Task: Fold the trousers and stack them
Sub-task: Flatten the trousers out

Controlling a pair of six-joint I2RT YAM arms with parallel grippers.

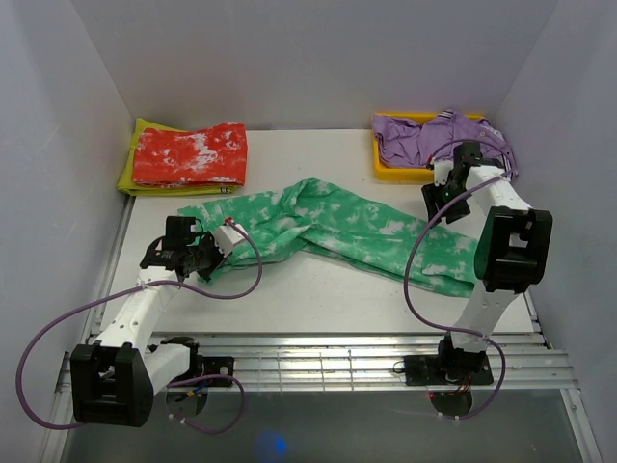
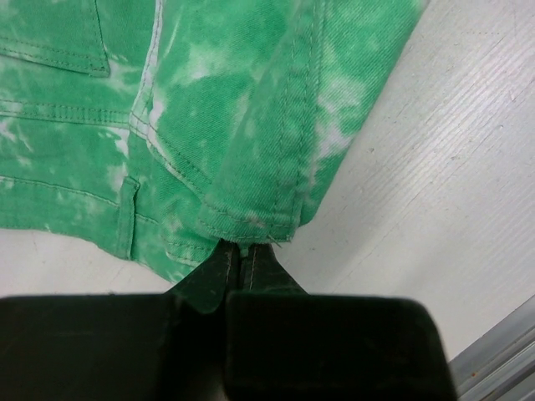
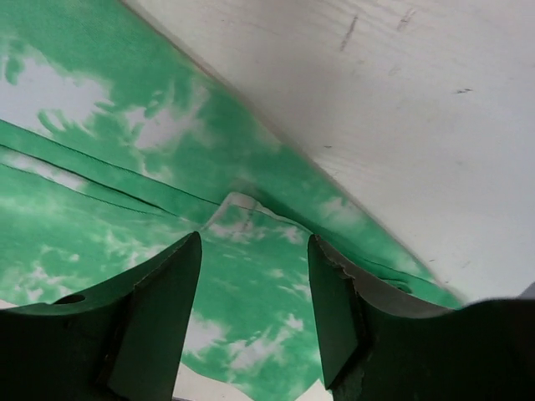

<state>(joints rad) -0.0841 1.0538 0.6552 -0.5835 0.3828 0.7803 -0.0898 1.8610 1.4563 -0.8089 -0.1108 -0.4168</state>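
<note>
White desk (image 1: 318,299) inside a white-walled enclosure. The green tie-dyed trousers (image 1: 357,227) lie spread across its middle — waist to the left, legs to the right. Left gripper (image 2: 242,261) pinched closed on the waistband edge; right gripper (image 3: 253,244) above a leg, jaws apart.

The trousers (image 1: 337,227) lie spread across the middle of the table (image 1: 318,299), from left of centre to the right side. Behind them, at the far left, a folded garment (image 1: 190,154) rests on another folded cloth (image 1: 128,176). At the far right, a tray (image 1: 384,174) holds a loose garment (image 1: 424,135) that spills over its right rim. The left gripper (image 1: 218,243) meets the trousers' left end, apparently pinching the edge. The right gripper (image 1: 439,204), fingers apart, hangs above their right part, just before the tray.
</note>
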